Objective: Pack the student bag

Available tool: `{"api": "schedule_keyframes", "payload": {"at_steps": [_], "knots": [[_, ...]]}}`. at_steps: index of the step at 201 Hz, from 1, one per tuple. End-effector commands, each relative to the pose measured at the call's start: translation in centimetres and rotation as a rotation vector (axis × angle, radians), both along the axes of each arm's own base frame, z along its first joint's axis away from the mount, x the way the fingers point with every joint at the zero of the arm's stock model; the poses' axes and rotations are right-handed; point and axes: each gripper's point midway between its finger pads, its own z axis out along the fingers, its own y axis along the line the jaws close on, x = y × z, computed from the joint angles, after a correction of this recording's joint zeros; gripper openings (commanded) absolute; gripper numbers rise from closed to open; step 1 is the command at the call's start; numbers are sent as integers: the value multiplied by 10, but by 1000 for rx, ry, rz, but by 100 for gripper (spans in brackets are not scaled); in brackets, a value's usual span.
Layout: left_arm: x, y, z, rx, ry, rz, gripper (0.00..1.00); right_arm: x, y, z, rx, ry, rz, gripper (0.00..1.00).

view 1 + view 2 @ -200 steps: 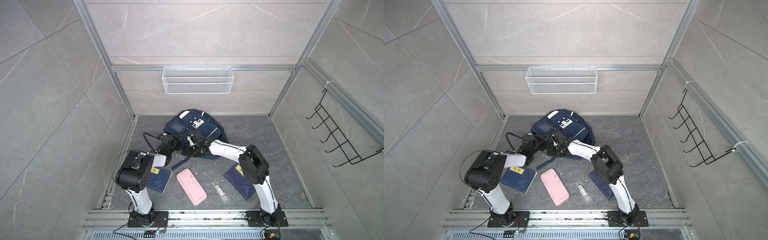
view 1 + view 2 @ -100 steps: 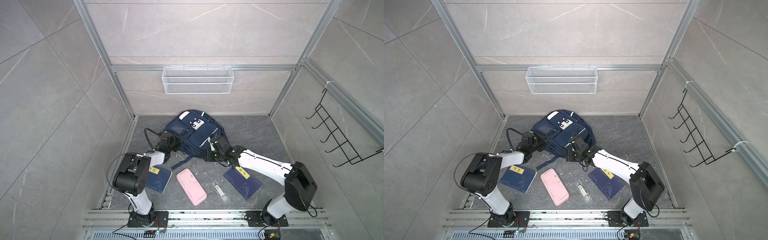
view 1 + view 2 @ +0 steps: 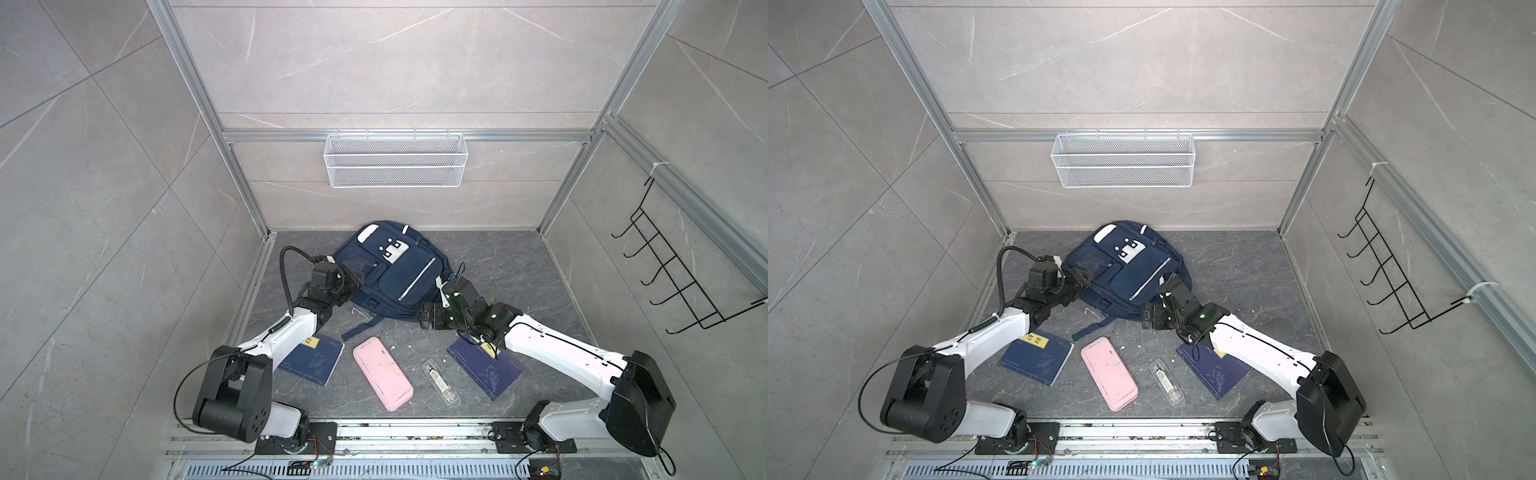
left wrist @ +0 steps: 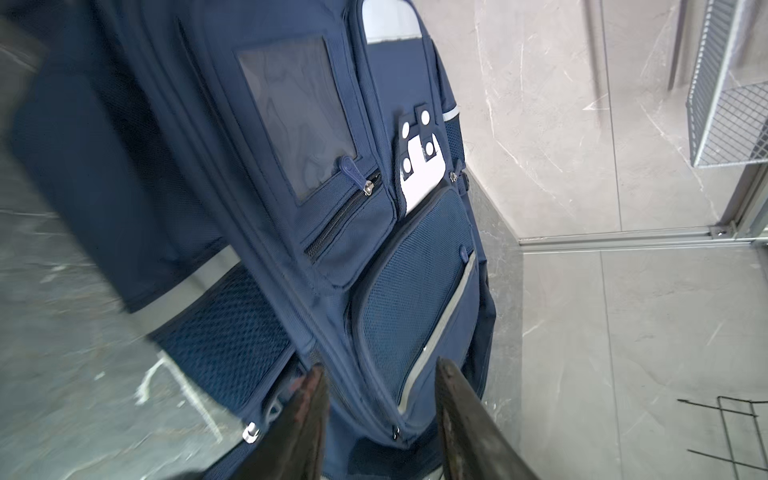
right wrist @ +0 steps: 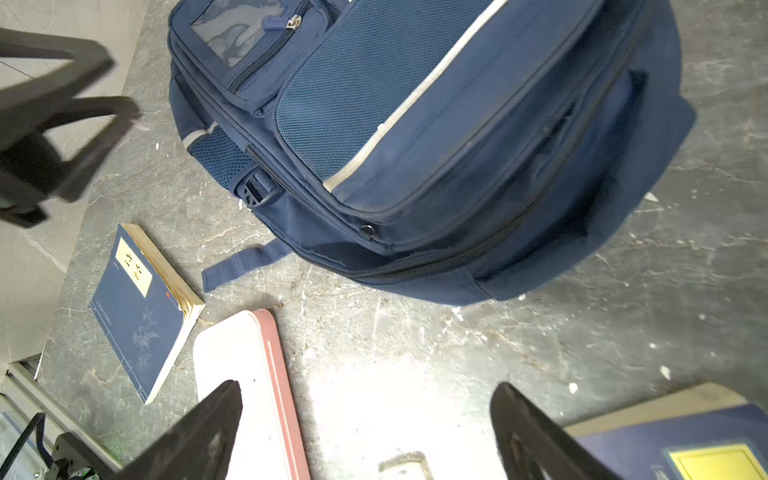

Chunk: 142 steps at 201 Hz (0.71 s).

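Just beside the left hand [image 4: 380, 368] lies the student bag [image 4: 291, 166].

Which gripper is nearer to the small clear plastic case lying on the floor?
Right. The right gripper hangs open just beyond the clear plastic case, by the near corner of the navy-blue backpack; the left gripper is farther, at its opposite side.

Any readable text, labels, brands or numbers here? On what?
None readable.
On the book by the left arm, yellow label: dark characters, too blurred to quote.
On the book by the right arm, yellow label: no characters legible.
On the student bag, white patch: dots only, no words.
On the pink case: no text visible.
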Motion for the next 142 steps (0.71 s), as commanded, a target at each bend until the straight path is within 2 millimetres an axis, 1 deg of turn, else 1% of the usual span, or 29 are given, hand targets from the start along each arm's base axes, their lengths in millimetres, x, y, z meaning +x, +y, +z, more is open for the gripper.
{"api": "schedule_keyframes", "payload": {"at_steps": [1,18,45,68,99,127,141,142], "knots": [[-23,15,7,141,-2,-23,45,-6,-15,5,-39,-25,0,94],[-43,26,2,193,29,-14,45,-11,-12,2,-44,-7,47,92],[-74,48,-13,257,100,33,45,-19,4,-10,-35,53,142,88],[-99,62,-24,281,158,64,45,-19,19,-18,0,80,187,87],[-133,81,-43,279,240,139,46,-17,49,-20,-22,91,286,84],[-156,94,-56,290,274,174,46,-11,81,-15,-46,80,364,82],[-168,100,-63,281,291,195,46,-9,102,-10,-22,77,406,82],[-168,100,-63,279,291,196,46,-10,103,-14,-26,85,409,82]]}}
